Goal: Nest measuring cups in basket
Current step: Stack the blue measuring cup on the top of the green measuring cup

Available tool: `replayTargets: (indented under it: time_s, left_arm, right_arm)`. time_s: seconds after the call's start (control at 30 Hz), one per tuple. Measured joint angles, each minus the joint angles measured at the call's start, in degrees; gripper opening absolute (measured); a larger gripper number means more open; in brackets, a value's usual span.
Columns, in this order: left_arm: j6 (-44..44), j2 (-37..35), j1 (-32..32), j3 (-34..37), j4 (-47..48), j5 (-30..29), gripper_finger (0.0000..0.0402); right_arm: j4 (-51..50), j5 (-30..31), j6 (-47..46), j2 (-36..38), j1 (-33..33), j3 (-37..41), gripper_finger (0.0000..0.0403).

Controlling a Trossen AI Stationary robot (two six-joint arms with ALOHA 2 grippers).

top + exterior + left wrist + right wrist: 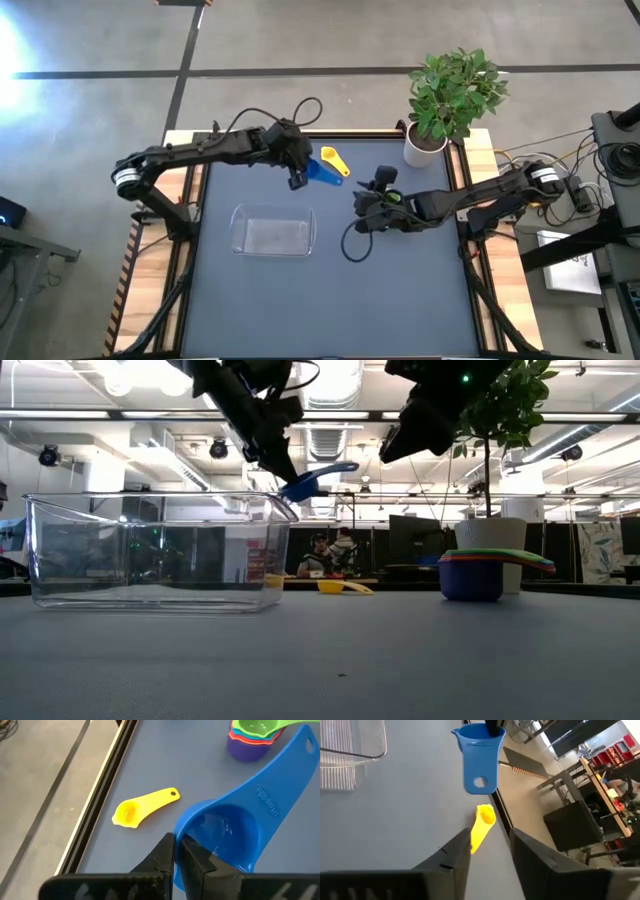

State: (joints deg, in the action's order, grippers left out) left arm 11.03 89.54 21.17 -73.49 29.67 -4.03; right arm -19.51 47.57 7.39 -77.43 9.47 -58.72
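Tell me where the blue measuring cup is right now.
The blue measuring cup is off the table, pinched at its bowl rim by the left end effector. In the high view it hangs beyond the basket, just beside the yellow cup.

Blue cup [240,827], yellow cup [142,808], purple-bottomed nested stack [484,571], clear basket [272,230], white pot [423,150], dark grey-blue table [330,300].

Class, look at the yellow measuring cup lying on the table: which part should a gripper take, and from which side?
Probably the flat handle of the yellow measuring cup, from straight above. It lies flat on the table, clear of other things, and the handle is narrower than the bowl, so fingers can close across its edges.
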Motion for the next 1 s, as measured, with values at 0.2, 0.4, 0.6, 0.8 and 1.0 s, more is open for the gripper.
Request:
replayTargets:
  time_s: [0.2, 0.4, 0.6, 0.8, 1.0]
  left_arm:
    - [-0.9, 0.0, -0.4, 0.1, -0.2, 0.0, 0.0000]
    - [-1.1, 0.1, -0.5, 0.2, -2.0, 0.0, 0.0000]
    - [-1.1, 0.1, -0.5, 0.1, -2.0, 0.0, 0.0000]
    - [-1.1, 0.1, -0.6, 0.1, -1.8, 0.1, 0.0000]
    - [-1.1, 0.1, -0.6, 0.1, -1.4, 0.2, 0.0000]
  right_arm:
    - [7.9, 0.0, 4.1, -0.3, 0.0, 0.0, 0.0219]
    - [18.3, 0.0, 11.6, -3.6, -0.3, 0.0, 0.0276]
    - [21.3, 0.5, 13.1, -8.0, -3.0, -2.2, 0.0296]
    - [16.5, 0.5, 13.4, -13.6, -5.3, -9.5, 0.0297]
    - [4.2, 0.5, 10.5, -19.4, -6.1, -17.9, 0.0294]
